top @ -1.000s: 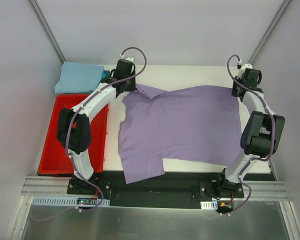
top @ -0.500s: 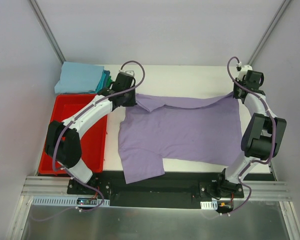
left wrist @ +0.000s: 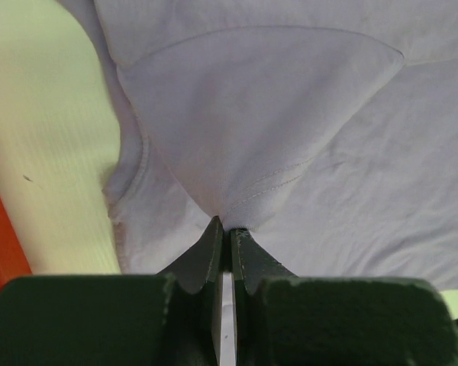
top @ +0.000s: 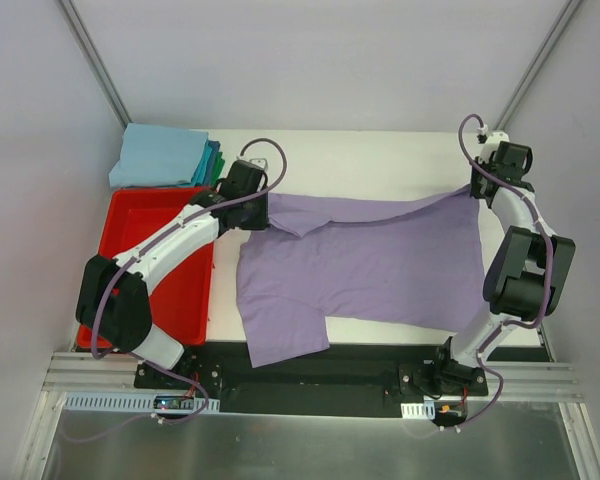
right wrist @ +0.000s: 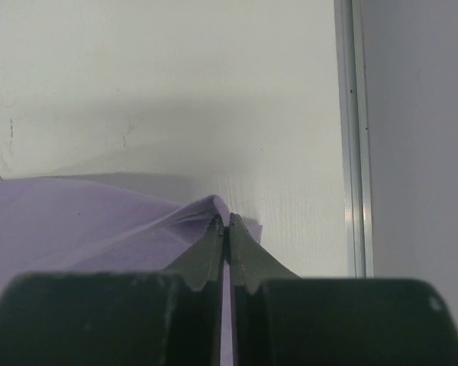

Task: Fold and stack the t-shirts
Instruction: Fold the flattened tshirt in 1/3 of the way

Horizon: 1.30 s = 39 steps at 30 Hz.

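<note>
Though pinched, shirt (top: 360,265) corners seemingly hidden

The left jaws pinch a raised fold of lavender t-shirt (left wrist: 290,114).

White table (top: 380,150), pale grey walls (top: 330,60).

Plain lavender t-shirt (top: 370,255), light blue and teal folded shirts (top: 165,156), red bin (top: 130,235)
</note>
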{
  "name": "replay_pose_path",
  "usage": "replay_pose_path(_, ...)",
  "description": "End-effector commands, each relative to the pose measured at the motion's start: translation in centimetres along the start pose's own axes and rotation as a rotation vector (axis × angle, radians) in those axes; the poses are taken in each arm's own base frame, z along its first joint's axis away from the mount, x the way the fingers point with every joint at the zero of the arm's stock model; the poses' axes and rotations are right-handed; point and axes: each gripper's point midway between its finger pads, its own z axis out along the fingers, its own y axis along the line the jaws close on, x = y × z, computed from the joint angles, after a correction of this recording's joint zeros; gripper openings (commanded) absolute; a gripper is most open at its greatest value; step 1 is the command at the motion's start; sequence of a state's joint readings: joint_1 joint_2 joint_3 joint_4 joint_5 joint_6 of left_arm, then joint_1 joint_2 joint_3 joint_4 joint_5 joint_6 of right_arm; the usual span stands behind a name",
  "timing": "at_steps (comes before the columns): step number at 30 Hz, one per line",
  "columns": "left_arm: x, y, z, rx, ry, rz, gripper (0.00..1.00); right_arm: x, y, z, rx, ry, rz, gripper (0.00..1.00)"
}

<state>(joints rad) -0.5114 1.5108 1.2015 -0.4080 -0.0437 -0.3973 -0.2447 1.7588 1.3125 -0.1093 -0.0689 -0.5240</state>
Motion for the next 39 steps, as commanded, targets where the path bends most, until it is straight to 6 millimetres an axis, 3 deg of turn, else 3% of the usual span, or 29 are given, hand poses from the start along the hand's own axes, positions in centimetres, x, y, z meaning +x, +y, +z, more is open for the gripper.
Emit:
replay_pose_path(1, 3.0, -0.5, 0.3, 0.042, 0.096, -0.010, 0.00, -0.1, -1.5, -1.2, 0.065, -0.010, -0.032, 0.03)
replay_pose_path(8, 7.2, 0.3, 1.4, 0.041, 0.217, -0.052, 0.00, 3.8, -4.1, -2.4, 0.261, 0.086, 0.001, 0.12)
replay_pose_path(9, 7.5, 0.3, 1.4, 0.039, 0.227, -0.054, 0.00, 4.1, -4.8, -2.8, 0.310, 0.093, 0.032, 0.18)
replay_pose_path(11, 8.0, 0.6, 1.4, 0.031, 0.235, -0.057, 0.06, 4.2, -6.2, -4.0, 0.413, 0.095, 0.088, 0.52)
replay_pose_path(14, 7.6, 0.7, 1.0, 0.030, 0.214, -0.052, 0.09, 3.6, -6.8, -6.0, 0.475, 0.078, 0.163, 0.75)
replay_pose_path(16, 7.1, 0.9, 0.8, 0.014, 0.189, -0.056, 0.07, 2.9, -6.0, -7.3, 0.441, 0.065, 0.219, 0.95)
replay_pose_path(17, 6.8, 0.9, 0.7, 0.010, 0.182, -0.057, 0.06, 2.5, -5.2, -7.8, 0.399, 0.058, 0.249, 0.96)
replay_pose_path(20, 6.2, 0.5, 0.9, 0.017, 0.177, -0.062, 0.01, 1.5, -0.7, -8.8, 0.174, 0.041, 0.309, 0.96)
replay_pose_path(24, 4.3, 0.0, 2.1, 0.008, 0.149, -0.053, 0.00, 0.9, 7.9, -10.9, -0.151, 0.024, 0.307, 0.96)
replay_pose_path(31, -1.3, 0.9, 5.3, -0.009, 0.101, -0.098, 0.00, 3.7, 27.1, -15.4, -0.625, 0.063, 0.056, 0.96)
replay_pose_path(33, -2.1, 1.2, 6.7, 0.007, 0.117, -0.121, 0.00, 4.7, 31.8, -16.3, -0.728, 0.085, 0.020, 0.98)
replay_pose_path(35, -2.5, 1.0, 7.7, 0.047, 0.141, -0.135, 0.00, 5.5, 35.9, -16.7, -0.797, 0.104, -0.049, 0.99)
replay_pose_path(39, -3.2, 0.8, 9.5, 0.094, 0.171, -0.140, 0.00, 6.5, 41.4, -15.8, -0.843, 0.158, -0.095, 0.88)
